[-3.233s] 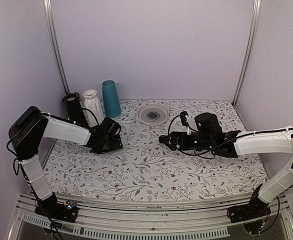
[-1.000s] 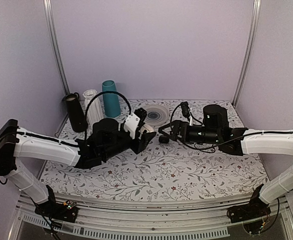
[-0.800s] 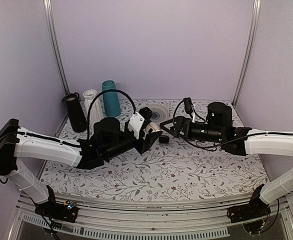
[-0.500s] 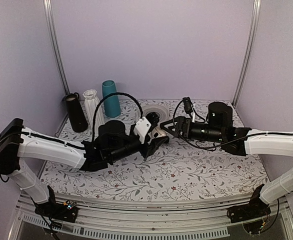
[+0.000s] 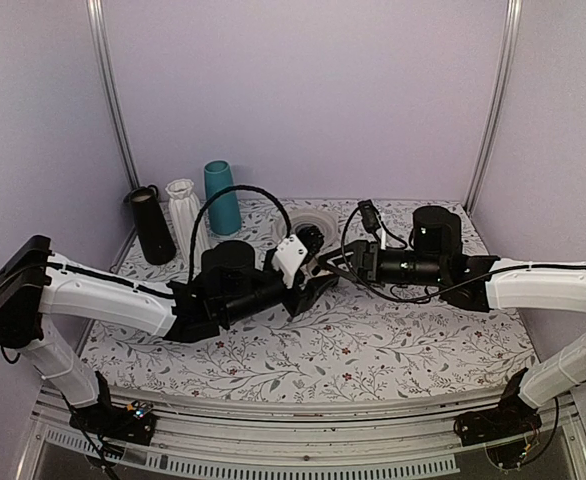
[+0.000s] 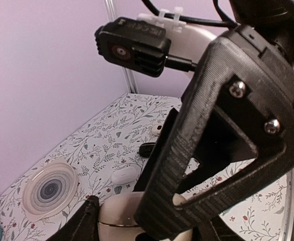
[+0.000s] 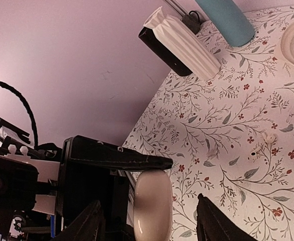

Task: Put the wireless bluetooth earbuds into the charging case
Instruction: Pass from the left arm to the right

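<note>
Across the floor of the cell runs the floral table (image 5: pixel 403 340). Over it the left arm (image 5: pixel 103 290) and right arm (image 5: pixel 543 285) reach in from 9 and 3 o'clock and meet just past centre, toward 12. I judge they meet in the air so that one can steady the case while the other works on it. A black vase (image 5: pixel 151 225), a white vase (image 5: pixel 186 212) and a teal vase (image 5: pixel 221 197) stand out of the way at 10 to 11 o'clock. A ringed dish (image 6: pixel 50 188) lies at 12, just behind the meeting point.

Round the case (image 6: pixel 118 221) the left jaws are clamped, holding it off the table with a rounded edge turned toward the right arm. The right jaws stand wide apart, a finger on either side of the case in the right wrist view; whether either touches it I cannot tell. The case looks closed, with a thin seam showing, so opening it seems the step in hand.

What look like two white earbuds lie loose on the table. In the left wrist view one (image 6: pixel 124 175) is at 12 o'clock from the case and the other (image 6: pixel 156 129) at 1 o'clock, with a small dark piece (image 6: pixel 147 149) between them. Neither is in the case yet.
</note>
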`<state>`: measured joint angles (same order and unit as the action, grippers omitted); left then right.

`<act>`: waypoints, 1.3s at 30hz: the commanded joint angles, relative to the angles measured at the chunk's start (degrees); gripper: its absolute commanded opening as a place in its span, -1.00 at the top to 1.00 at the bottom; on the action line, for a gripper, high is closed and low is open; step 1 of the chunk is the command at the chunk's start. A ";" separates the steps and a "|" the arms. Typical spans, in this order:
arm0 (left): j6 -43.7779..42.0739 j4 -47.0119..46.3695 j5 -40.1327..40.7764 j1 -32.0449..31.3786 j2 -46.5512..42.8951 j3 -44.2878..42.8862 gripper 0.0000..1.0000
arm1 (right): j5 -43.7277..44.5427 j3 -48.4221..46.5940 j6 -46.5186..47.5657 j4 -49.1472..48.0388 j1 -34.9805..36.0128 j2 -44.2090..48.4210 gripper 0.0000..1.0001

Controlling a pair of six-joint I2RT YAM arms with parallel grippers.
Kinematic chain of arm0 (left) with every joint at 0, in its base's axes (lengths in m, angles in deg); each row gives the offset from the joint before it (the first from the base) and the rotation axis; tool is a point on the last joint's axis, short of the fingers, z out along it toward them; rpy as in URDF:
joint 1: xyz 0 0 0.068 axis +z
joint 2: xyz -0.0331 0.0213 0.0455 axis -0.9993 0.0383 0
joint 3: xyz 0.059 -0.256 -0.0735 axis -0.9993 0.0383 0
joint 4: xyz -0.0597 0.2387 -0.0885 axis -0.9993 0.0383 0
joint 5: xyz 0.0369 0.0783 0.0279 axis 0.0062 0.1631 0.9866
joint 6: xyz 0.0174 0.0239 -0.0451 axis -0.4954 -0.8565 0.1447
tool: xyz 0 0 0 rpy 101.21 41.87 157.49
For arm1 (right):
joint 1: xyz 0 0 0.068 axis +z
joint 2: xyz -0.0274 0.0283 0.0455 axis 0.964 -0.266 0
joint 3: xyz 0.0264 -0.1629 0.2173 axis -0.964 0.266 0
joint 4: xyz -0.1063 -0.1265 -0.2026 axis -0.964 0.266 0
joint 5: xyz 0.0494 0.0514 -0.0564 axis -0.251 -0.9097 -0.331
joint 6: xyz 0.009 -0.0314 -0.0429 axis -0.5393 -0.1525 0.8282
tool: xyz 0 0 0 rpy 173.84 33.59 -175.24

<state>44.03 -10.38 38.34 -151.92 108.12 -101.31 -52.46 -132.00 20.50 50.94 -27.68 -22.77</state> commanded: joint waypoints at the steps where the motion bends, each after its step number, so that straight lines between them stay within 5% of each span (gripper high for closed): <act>1: -0.99 -1.45 -0.69 -0.83 0.75 -1.79 0.85 | -1.54 -1.04 0.90 1.12 0.39 -0.76 -0.20; 17: -1.10 -1.20 -0.50 -0.80 1.38 -2.24 0.82 | -4.17 -2.79 1.12 2.88 0.44 -1.37 0.72; 19: -0.86 -0.94 -0.35 -0.79 1.38 -2.24 0.67 | -3.93 -3.19 1.55 3.48 0.39 -1.16 0.84; 23: 0.62 -0.31 -0.53 -0.79 0.76 -1.71 -0.21 | -2.55 -3.73 2.42 4.46 0.40 -0.29 0.92; 28: 2.50 -0.04 -1.22 -0.70 -0.21 -0.56 -0.70 | -0.02 -3.84 3.78 5.31 0.39 0.83 0.92; 39: 10.35 1.08 -9.15 1.84 -4.80 3.14 -0.88 | 3.75 -3.54 7.35 7.15 0.38 4.21 0.93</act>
<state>49.83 -9.42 34.36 -151.38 106.68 -100.15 -50.79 -134.19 25.22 57.30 -27.59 -21.35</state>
